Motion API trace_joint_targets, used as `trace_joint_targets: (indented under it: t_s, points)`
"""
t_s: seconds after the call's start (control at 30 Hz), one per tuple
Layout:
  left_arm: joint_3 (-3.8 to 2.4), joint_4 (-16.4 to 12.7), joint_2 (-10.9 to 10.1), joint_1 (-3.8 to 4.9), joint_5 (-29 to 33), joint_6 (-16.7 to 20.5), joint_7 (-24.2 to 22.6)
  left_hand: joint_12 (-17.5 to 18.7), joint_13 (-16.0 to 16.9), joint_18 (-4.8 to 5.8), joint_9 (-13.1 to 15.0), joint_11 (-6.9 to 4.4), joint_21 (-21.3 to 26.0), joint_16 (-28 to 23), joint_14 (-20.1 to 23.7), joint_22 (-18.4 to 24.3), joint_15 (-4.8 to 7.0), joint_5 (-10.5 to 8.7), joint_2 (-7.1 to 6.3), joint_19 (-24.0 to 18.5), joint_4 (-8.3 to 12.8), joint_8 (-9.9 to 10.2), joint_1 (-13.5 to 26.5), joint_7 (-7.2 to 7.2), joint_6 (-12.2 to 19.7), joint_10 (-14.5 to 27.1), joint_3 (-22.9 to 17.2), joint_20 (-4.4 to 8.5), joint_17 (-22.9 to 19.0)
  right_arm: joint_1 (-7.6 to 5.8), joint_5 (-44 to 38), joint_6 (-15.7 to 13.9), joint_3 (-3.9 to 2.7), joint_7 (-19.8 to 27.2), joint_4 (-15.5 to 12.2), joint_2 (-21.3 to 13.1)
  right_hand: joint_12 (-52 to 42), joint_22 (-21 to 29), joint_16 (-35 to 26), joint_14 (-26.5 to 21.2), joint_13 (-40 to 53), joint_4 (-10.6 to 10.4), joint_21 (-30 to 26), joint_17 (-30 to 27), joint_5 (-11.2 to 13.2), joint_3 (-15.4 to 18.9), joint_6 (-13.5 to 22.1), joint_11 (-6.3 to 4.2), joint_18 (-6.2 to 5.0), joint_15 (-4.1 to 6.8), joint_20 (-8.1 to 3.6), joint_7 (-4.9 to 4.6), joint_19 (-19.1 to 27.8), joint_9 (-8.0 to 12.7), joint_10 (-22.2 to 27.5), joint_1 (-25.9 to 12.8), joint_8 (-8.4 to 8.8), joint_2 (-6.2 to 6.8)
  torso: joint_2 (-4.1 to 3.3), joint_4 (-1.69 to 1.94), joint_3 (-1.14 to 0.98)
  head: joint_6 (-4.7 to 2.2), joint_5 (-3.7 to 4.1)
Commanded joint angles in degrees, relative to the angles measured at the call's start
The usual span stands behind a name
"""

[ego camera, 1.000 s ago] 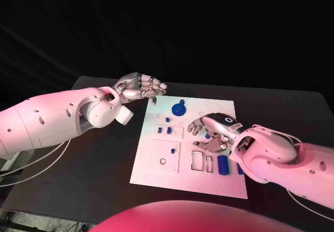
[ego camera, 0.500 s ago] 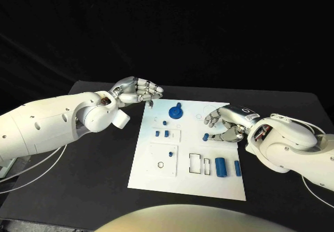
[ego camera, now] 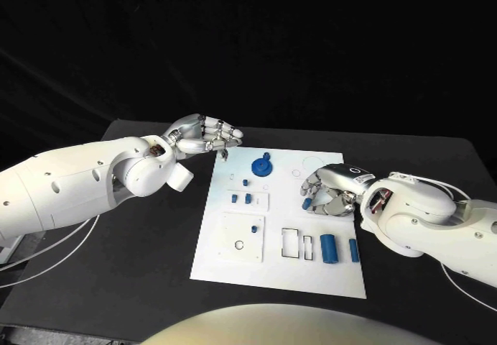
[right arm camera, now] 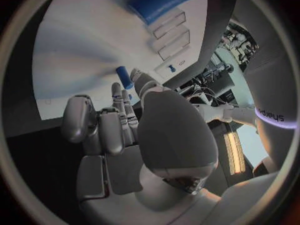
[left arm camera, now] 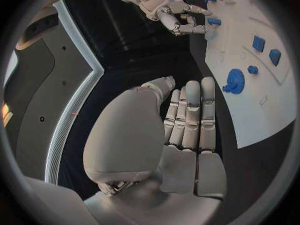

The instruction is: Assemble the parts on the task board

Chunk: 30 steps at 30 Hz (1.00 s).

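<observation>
Head view: I am closing my right robot hand around a small blue part (ego camera: 307, 204) over the task board (ego camera: 236, 266) for seating, while I am keeping my left robot hand (ego camera: 207, 134) part open and empty at the board's far left corner, out of the way.

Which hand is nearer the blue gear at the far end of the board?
Left. The left hand hovers curled just beyond the board's far-left corner, close to the blue gear; the right hand is farther, closing in on a small blue part mid-board.
</observation>
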<state>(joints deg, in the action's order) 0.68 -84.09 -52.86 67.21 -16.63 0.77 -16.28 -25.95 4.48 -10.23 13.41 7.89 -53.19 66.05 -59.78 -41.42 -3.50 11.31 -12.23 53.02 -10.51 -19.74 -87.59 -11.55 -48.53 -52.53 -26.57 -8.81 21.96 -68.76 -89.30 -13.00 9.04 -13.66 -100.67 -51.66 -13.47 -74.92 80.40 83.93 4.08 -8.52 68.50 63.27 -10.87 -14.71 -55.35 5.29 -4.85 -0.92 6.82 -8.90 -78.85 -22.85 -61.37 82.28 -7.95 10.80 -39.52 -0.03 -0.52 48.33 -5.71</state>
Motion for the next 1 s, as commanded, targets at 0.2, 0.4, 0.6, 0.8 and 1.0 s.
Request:
trace_joint_targets:
  t_s: [0.2,0.4,0.6,0.8,1.0]
  points:
    - [-0.05,-0.21,-0.05,0.06,-0.04,-1.03,-0.15,-0.29,0.04,-0.28,0.1,-0.02,-0.38,0.37,0.48,-0.11,0.08,-0.1,0.12,-0.3,0.14,-0.26,0.59,0.07,0.28,0.36,-0.52,-0.03,0.09,0.43,-1.12,1.77,0.02,-0.3,0.4,0.73,0.47,-4.36,0.59,1.32,-0.25,-2.19,1.57,0.06,-0.24,-7.07,-3.27,-0.51,0.37,0.66,-0.48,0.56,-1.13,0.48,-3.64,0.84,-0.61,0.67,-0.01,-0.1,-0.03,0.13,-0.11]
    - [-0.05,-0.22,-0.09,0.06,-0.05,-1.06,-0.09,-0.29,0.04,-0.28,0.1,-0.02,-0.38,0.37,0.48,-0.11,0.08,-0.1,0.12,-0.3,0.14,-0.26,0.59,0.07,0.28,0.36,-0.52,-0.03,0.09,0.58,-1.53,1.8,0.05,-0.49,0.96,0.95,1.2,-4.67,0.72,1.33,-0.25,-2.72,1.85,0.05,-0.15,-9.75,-4.04,-0.72,0.44,0.81,-0.67,0.68,-1.31,0.51,-4.73,0.58,-0.76,1.53,0.02,-0.07,-0.06,0.23,-0.1]
    - [-0.05,-0.2,-0.13,0.06,-0.05,-1.1,0.01,-0.29,0.04,-0.28,0.1,-0.02,-0.38,0.37,0.48,-0.11,0.08,-0.1,0.12,-0.3,0.14,-0.26,0.59,0.07,0.28,0.36,-0.52,-0.03,0.09,0.82,-1.7,1.58,0.06,-0.57,1.3,1.31,1.54,-5.02,0.75,1.32,-0.21,-2.94,2.35,-0.06,-0.1,-11.04,-4.51,-0.78,0.56,0.87,-0.73,0.72,-1.58,0.43,-5.3,0.31,-0.95,1.76,-0.01,-0.09,-0.08,0.28,-0.08]
    - [-0.05,-0.2,-0.14,0.06,-0.05,-1.18,0.11,-0.29,0.04,-0.28,0.1,-0.02,-0.38,0.37,0.48,-0.11,0.08,-0.1,0.12,-0.3,0.14,-0.26,0.59,0.07,0.28,0.36,-0.52,-0.03,0.09,0.99,-1.89,1.29,0.08,-1.01,1.4,1.58,1.74,-5.29,0.77,1.3,-0.13,-3.09,2.69,-0.19,-0.06,-12.25,-5.12,-0.96,0.63,1.0,-0.84,0.89,-1.77,0.26,-6.07,0.02,-1.3,1.69,0.0,-0.07,-0.07,0.31,0.03]
    - [-0.05,-0.19,-0.13,0.06,-0.06,-1.24,0.18,-0.29,0.04,-0.28,0.1,-0.02,-0.38,0.37,0.48,-0.11,0.08,-0.1,0.12,-0.3,0.14,-0.26,0.59,0.07,0.28,0.36,-0.52,-0.03,0.09,1.04,-1.97,1.05,0.08,-1.36,1.39,1.67,2.02,-5.23,0.77,1.29,-0.16,-3.21,2.48,-0.27,-0.02,-12.76,-5.32,-0.93,0.59,1.01,-0.88,0.86,-1.67,0.18,-6.09,-0.3,-1.45,1.73,-0.01,-0.1,-0.03,0.32,0.19]
